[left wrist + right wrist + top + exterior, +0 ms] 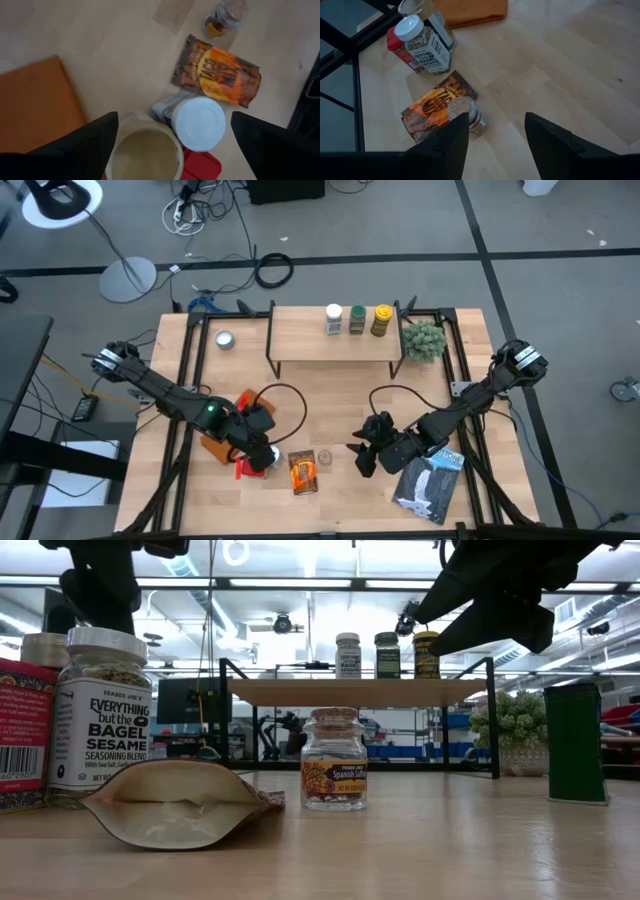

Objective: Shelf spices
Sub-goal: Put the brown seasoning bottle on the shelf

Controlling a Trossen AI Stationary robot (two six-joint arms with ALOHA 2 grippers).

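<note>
The shelf [330, 340] carries three jars on its top board: white-lidded [334, 318], green-lidded [357, 319] and yellow-lidded [381, 320]. Near the table's front stand a white-lidded seasoning jar [200, 122], a tan cylinder [145, 150] and a red tin [200, 167]. An orange packet [303, 472] lies flat there, with a small cork-topped glass jar [465, 112] upright beside it. A dark green box [575, 740] stands to the right. My left gripper [174, 120] hovers open above the cylinder and the white-lidded jar. My right gripper [496, 120] hangs open just right of the glass jar.
A flat orange-brown slab [222, 442] lies under the left arm. A small silver tin [224, 339] sits left of the shelf and a small plant [425, 340] at its right end. A dark printed bag [430, 485] lies near the front right. Bare wood shows between shelf and grippers.
</note>
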